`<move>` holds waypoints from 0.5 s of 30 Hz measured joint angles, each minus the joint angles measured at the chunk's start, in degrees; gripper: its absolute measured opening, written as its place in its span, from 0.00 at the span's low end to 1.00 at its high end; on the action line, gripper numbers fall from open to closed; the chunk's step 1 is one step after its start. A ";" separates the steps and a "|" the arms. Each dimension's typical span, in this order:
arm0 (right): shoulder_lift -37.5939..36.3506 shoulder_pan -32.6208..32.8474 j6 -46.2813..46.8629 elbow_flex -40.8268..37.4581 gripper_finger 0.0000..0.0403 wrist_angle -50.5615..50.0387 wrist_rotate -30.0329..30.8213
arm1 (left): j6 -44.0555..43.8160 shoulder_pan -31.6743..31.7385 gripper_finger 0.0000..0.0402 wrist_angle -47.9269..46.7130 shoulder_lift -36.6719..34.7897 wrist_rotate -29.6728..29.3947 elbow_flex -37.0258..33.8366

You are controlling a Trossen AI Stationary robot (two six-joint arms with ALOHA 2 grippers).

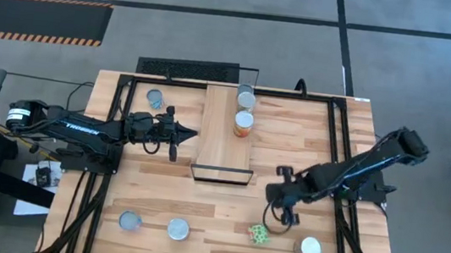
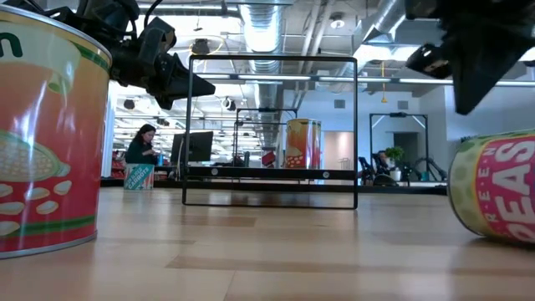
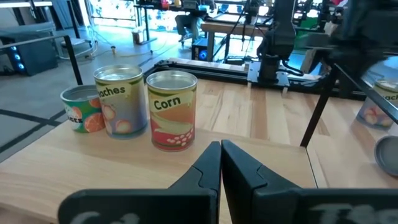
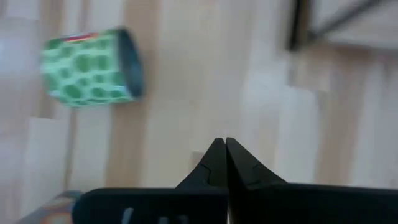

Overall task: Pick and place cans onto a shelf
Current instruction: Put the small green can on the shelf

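Note:
The shelf (image 1: 224, 139) is a light-wood plank in a black frame, lying mid-table. Three cans stand on its far end (image 1: 244, 124); in the left wrist view they are a Corn can (image 3: 171, 111), a peaches can (image 3: 120, 101) and a shorter can (image 3: 81, 109). My left gripper (image 1: 190, 134) is shut and empty, at the shelf's left edge, pointing right (image 3: 221, 152). My right gripper (image 1: 281, 218) is shut and empty (image 4: 221, 149), in the air near a green peas can (image 1: 259, 233) that lies on its side on the table (image 4: 90, 67).
More cans stand upright on the table: one far left (image 1: 155, 98), two near the front edge (image 1: 130, 219) (image 1: 178, 229), one front right (image 1: 308, 248). A black frame (image 1: 337, 156) runs along the table's sides. In the low view the shelf frame (image 2: 272, 134) stands mid-table.

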 joint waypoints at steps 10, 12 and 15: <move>-5.75 -4.81 1.43 -1.36 0.04 3.91 -2.60 | 0.02 0.01 0.00 -0.05 0.00 0.01 0.00; -4.98 -3.40 3.43 -1.38 0.08 6.13 -4.28 | 0.03 0.01 0.00 -0.05 0.00 0.00 0.00; -1.55 -1.92 6.28 -1.44 0.18 11.89 -9.41 | 0.04 0.00 0.00 -0.05 0.00 0.01 0.00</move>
